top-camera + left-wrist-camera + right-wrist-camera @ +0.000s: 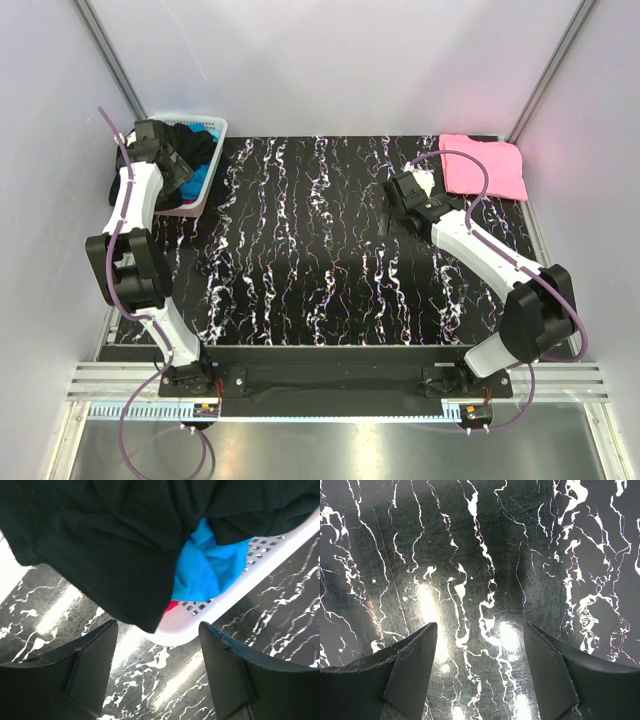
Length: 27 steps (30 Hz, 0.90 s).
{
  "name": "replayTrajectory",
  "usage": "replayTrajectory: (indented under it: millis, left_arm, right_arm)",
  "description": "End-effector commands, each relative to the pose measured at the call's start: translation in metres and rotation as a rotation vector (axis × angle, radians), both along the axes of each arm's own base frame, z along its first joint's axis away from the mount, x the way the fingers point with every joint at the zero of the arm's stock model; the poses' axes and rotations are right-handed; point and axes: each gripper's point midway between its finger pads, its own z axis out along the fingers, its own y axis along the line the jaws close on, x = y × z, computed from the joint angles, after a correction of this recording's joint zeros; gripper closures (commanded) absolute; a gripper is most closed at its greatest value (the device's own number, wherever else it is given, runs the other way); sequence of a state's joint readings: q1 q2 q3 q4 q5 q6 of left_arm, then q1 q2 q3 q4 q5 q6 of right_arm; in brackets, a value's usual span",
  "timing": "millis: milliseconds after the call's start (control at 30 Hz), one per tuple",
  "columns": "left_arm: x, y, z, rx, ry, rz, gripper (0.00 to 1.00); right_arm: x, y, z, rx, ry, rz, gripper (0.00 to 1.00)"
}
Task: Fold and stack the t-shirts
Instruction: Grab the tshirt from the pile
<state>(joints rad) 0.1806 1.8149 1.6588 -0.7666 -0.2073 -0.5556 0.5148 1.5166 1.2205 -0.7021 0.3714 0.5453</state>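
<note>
Black, white-veined marble patterning covers the table (300, 260), at whose near edge both arms are bolted. A white slotted plastic basket (280, 555) is set at the far left corner. A large black t-shirt (125, 540) is heaped in it and draped over its rim, with one edge hanging down outside. A pink t-shirt (485, 165) is laid folded flat at the far right corner, well apart from the basket. A bright blue t-shirt (210, 570) is bunched inside the basket under the black one, and a small patch of a red t-shirt (171, 606) is seen beneath the blue. The left gripper (157, 630) is held just beside the basket rim, its jaws apart with nothing between them, and the black cloth hangs just beyond the fingertips. The right gripper (480, 627) is held over bare table near the pink t-shirt, its jaws spread wide and empty.
</note>
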Motion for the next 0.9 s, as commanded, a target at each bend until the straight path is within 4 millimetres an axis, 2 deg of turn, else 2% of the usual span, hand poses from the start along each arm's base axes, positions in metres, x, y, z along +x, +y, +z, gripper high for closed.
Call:
replayTrajectory:
  millis: [0, 167, 367, 600, 633, 667, 700, 800, 867]
  left_arm:
    - [-0.005, 0.009, 0.008, 0.036, -0.013, 0.05, 0.31]
    - [-0.008, 0.009, -0.009, 0.025, 0.039, 0.072, 0.38]
    - [-0.005, 0.003, -0.02, -0.012, 0.056, 0.058, 0.6]
    - [-0.002, 0.006, -0.025, -0.007, 0.064, 0.067, 0.63]
    - [-0.002, 0.006, -0.025, -0.008, 0.064, 0.066, 0.67]
    - [-0.002, 0.005, -0.025, -0.01, 0.063, 0.065, 0.8]
    - [-0.002, 0.003, -0.022, -0.019, 0.057, 0.06, 0.98]
    - [-0.003, -0.002, -0.015, -0.028, 0.037, 0.048, 1.0]
    - [-0.004, -0.005, 0.0, -0.014, 0.009, 0.031, 1.0]
  right_arm:
    - [0.006, 0.0, 0.008, 0.008, -0.036, 0.0, 0.23]
    - [0.005, 0.0, 0.01, 0.018, -0.04, -0.002, 0.23]
    - [0.006, 0.0, 0.013, 0.023, -0.047, -0.003, 0.24]
    - [0.005, -0.001, 0.019, 0.024, -0.06, -0.004, 0.23]
    - [0.005, -0.001, 0.019, 0.024, -0.062, -0.003, 0.23]
    - [0.005, 0.0, 0.019, 0.023, -0.06, -0.001, 0.23]
    - [0.005, -0.001, 0.019, 0.023, -0.058, -0.002, 0.23]
    - [0.004, 0.001, 0.017, 0.031, -0.05, -0.001, 0.23]
    - [0.002, 0.002, 0.014, 0.038, -0.038, -0.002, 0.24]
